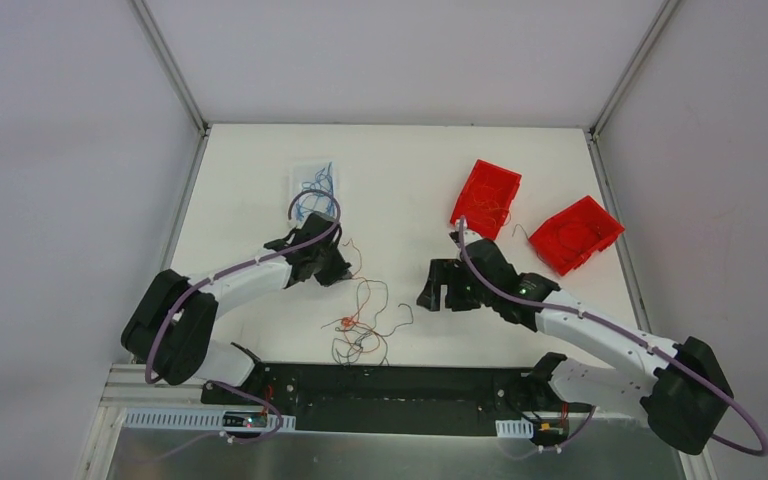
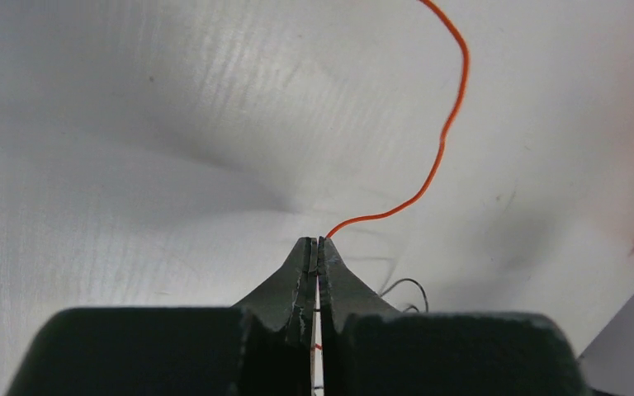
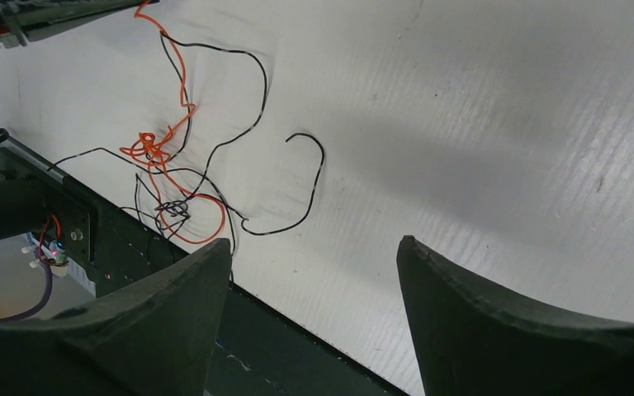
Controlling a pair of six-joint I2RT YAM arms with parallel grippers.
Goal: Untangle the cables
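While the left gripper (image 2: 319, 241) is clamping tight, hold: its jaws are pressing together on an orange wire (image 2: 442, 148) partway along its length, which is curving away over the table (image 2: 132, 124).
Right gripper (image 3: 312, 242): hanging released, jaws standing wide with nothing between them, near the tangle (image 3: 161, 157).
Cables: the main tangle of orange and black strands is lying near the front edge, between the two arms. One black wire (image 3: 314, 177) is trailing loose at its side. Blue wires (image 1: 315, 185) are sitting apart at the far left. A few thin strands seem to be lying in and beside the red bins (image 1: 485, 198).
Step in hand: judging by the grip, the left arm is drawing the orange wire out of the knot.
Doing it well: pulling slowly and low along the table, away from the tangle, is looking wisest. A jerk is more likely to be tightening the small orange knot than freeing it. The right gripper is sitting well placed for pinning the tangle down while the strand is sliding free. Checking that the thin wire is not slipping from the tips is worth the care.
Writing: no brand, label or text is showing legibly in any view.
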